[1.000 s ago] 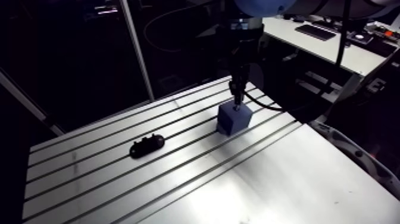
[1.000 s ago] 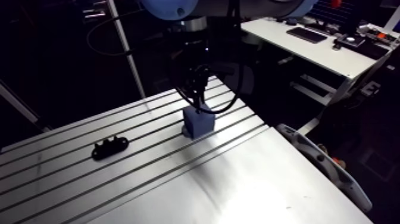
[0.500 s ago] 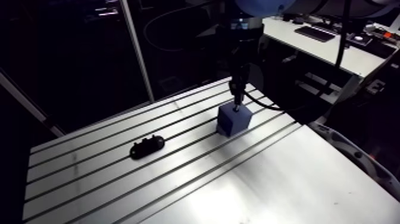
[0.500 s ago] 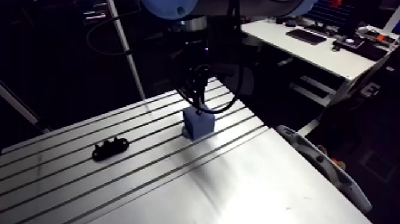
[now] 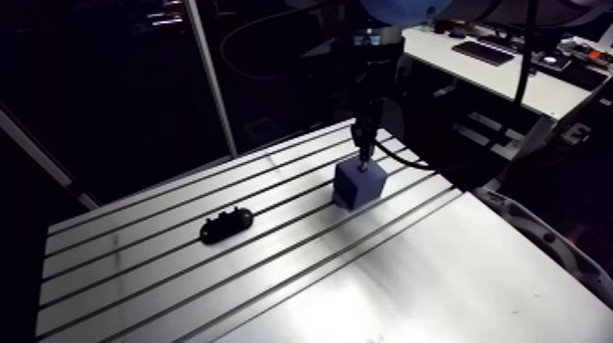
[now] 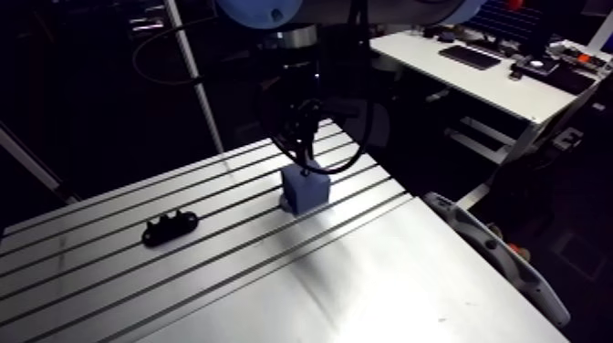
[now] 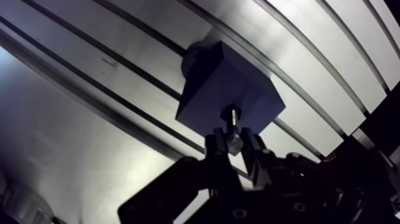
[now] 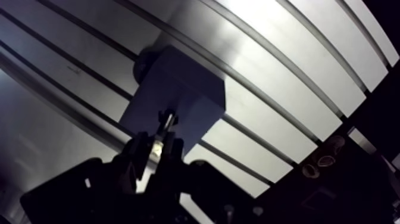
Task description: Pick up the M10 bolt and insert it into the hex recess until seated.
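Status: my gripper [image 7: 234,145] is clamped on the M10 bolt [image 7: 231,121], pinching its bright upper end between both fingers [image 7: 215,148]. The shank points down and its tip meets the top face of the blue block [image 7: 220,83], at a dark opening I take for the hex recess [image 7: 225,109]. I can't tell whether the tip is inside it or just resting on the rim, nor whether the opening is really hex.

Risks, my read:
- The bolt looks slightly tilted against the block face in the wrist view. Pushing down off-axis would jam it on the edge or skate it across the top.
- The grip patch is small. A side load could rotate the bolt in my fingers.
- The block seems loose on the slotted table [image 5: 410,274], with no clamp visible. A crooked push could slide or tip it.
- If the flats aren't lined up with the recess, it won't seat and the force just loads the block.
- If I let go before it's seated, the bolt topples.

Materials: the bolt is bright steel, slim and glossy. The block is matte blue, cube-ish and sharp-edged. It's probably plastic, so light and low-friction on brushed aluminium. There's a dark round feature [image 7: 193,59] at its far edge that I can't identify. A black lumpy part [image 5: 225,224] lies well apart on the table, not in the way.
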Robot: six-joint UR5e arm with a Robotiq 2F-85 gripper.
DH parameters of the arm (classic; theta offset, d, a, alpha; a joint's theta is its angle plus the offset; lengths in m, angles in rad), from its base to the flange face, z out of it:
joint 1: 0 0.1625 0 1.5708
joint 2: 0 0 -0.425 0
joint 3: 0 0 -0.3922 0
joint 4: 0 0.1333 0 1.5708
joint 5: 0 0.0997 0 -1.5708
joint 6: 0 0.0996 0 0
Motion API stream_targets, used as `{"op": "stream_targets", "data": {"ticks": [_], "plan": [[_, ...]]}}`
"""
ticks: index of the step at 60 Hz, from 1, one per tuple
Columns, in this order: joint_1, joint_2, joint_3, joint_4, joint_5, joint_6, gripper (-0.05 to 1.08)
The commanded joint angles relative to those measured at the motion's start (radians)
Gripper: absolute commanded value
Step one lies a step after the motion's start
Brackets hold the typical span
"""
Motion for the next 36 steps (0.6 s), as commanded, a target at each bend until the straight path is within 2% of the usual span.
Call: {"op": "stream_targets", "data": {"ticks": [1,36], "plan": [[0.0,0.001,0.001,-0.002,-0.002,0.0,1.01],[0.002,0.012,0.005,-0.007,-0.003,0.0,1.01]]}}
